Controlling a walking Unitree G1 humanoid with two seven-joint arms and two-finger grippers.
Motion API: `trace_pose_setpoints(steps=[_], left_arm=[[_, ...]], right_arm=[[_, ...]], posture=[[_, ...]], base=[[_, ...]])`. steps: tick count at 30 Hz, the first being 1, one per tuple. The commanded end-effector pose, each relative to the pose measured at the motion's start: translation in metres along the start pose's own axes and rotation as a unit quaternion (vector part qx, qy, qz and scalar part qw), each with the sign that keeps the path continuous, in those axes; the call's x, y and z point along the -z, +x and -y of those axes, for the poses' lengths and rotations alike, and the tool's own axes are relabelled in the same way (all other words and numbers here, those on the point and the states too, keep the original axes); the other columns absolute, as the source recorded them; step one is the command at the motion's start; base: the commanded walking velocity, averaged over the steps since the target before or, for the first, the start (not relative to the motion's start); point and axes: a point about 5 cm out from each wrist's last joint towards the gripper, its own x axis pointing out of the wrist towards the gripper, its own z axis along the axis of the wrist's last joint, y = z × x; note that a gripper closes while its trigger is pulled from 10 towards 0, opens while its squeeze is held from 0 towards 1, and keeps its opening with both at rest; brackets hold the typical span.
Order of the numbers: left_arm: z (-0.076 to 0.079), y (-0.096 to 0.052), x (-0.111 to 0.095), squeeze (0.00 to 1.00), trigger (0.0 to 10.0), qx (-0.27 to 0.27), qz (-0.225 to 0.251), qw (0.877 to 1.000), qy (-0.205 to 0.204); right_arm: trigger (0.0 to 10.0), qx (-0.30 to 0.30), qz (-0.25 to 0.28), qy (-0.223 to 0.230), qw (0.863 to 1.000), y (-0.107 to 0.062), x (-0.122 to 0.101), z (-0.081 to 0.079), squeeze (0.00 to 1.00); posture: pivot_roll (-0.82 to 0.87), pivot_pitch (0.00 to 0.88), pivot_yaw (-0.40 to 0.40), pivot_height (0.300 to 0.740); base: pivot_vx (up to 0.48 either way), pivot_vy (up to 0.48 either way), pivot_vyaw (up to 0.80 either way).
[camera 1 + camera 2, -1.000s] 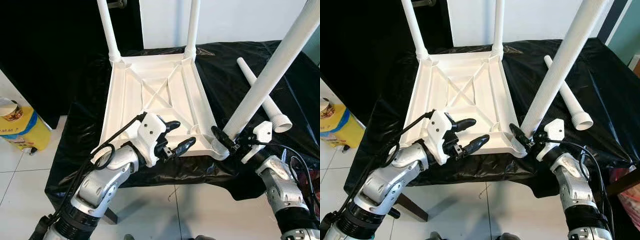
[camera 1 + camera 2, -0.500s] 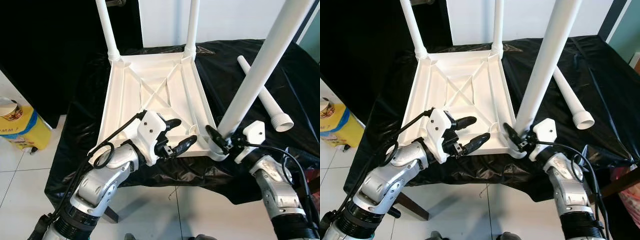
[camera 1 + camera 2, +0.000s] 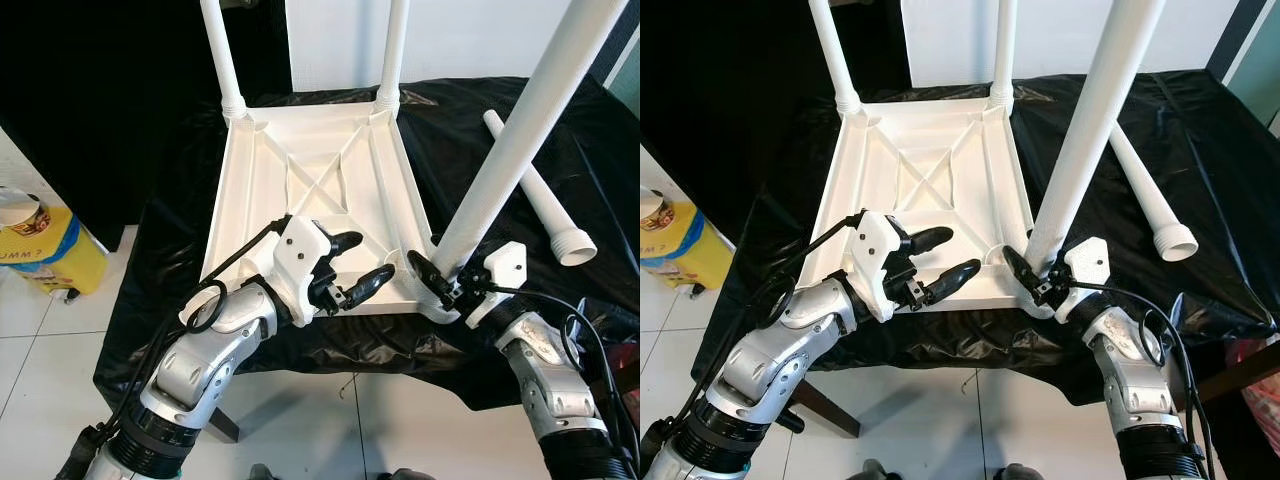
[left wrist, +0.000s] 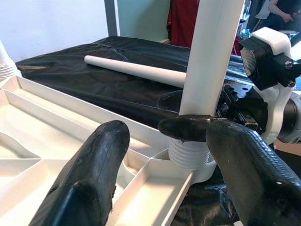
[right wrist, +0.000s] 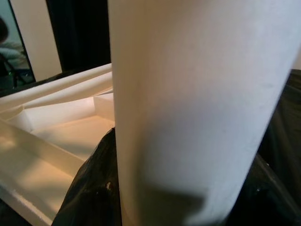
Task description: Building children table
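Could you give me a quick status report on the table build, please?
Right gripper shut on third leg, seated tilted at near corner socket. Left gripper open over tabletop. Fourth leg loose on black sheet.

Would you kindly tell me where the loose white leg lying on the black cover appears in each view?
Left eye view: loose leg lies on the black cover at the right, behind the leg held by the right gripper.
Right eye view: same place, right of the held leg.
Left wrist view: it lies across the cover beyond the tabletop rim.
Right wrist view: I cannot find it.
Shared landmark: the held leg.
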Motion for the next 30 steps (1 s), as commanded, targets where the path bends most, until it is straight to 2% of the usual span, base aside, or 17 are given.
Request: trace_pose_setpoints(steps=[1, 7, 16, 20, 22, 24, 30], left_arm=[[0.003, -0.001, 0.001, 0.0, 10.0, 0.034, -0.004, 0.999, -0.003], [0.003, -0.002, 0.001, 0.0, 10.0, 0.034, -0.004, 0.999, -0.004], [0.003, -0.003, 0.0, 0.0, 10.0, 0.035, -0.004, 0.999, -0.004], [0.002, -0.003, -0.001, 0.0, 10.0, 0.035, -0.005, 0.999, -0.003], [0.002, -0.003, -0.001, 0.0, 10.0, 0.035, -0.005, 0.999, -0.003], [0.002, -0.003, -0.001, 0.0, 10.0, 0.035, -0.005, 0.999, -0.004], [0.002, -0.004, -0.001, 0.0, 10.0, 0.034, -0.005, 0.999, -0.004]], right_arm=[[10.0, 0.024, -0.024, 0.018, 0.999, -0.009, 0.01, 0.005, 0.0], [10.0, 0.057, -0.047, 0.028, 0.997, -0.019, 0.022, 0.009, 0.0], [10.0, 0.073, -0.057, 0.043, 0.995, -0.025, 0.027, 0.012, 0.0], [10.0, 0.033, -0.088, -0.001, 0.996, -0.03, 0.032, 0.004, 0.0], [10.0, 0.033, -0.088, -0.001, 0.996, -0.03, 0.032, 0.004, 0.0], [10.0, 0.015, -0.101, -0.032, 0.994, -0.031, 0.035, -0.001, 0.0], [10.0, 0.012, -0.115, -0.039, 0.993, -0.032, 0.041, -0.003, 0.0]], posture=[[-0.02, 0.071, 0.029, 0.74], [-0.02, 0.074, 0.033, 0.74], [-0.02, 0.079, 0.04, 0.74], [-0.02, 0.082, 0.042, 0.74], [-0.02, 0.082, 0.042, 0.74], [-0.02, 0.082, 0.042, 0.74], [-0.01, 0.085, 0.043, 0.74]], base=[[0.0, 0.0, 0.0], [0.0, 0.0, 0.0], [0.0, 0.0, 0.0], [0.0, 0.0, 0.0], [0.0, 0.0, 0.0], [0.0, 0.0, 0.0], [0.0, 0.0, 0.0]])
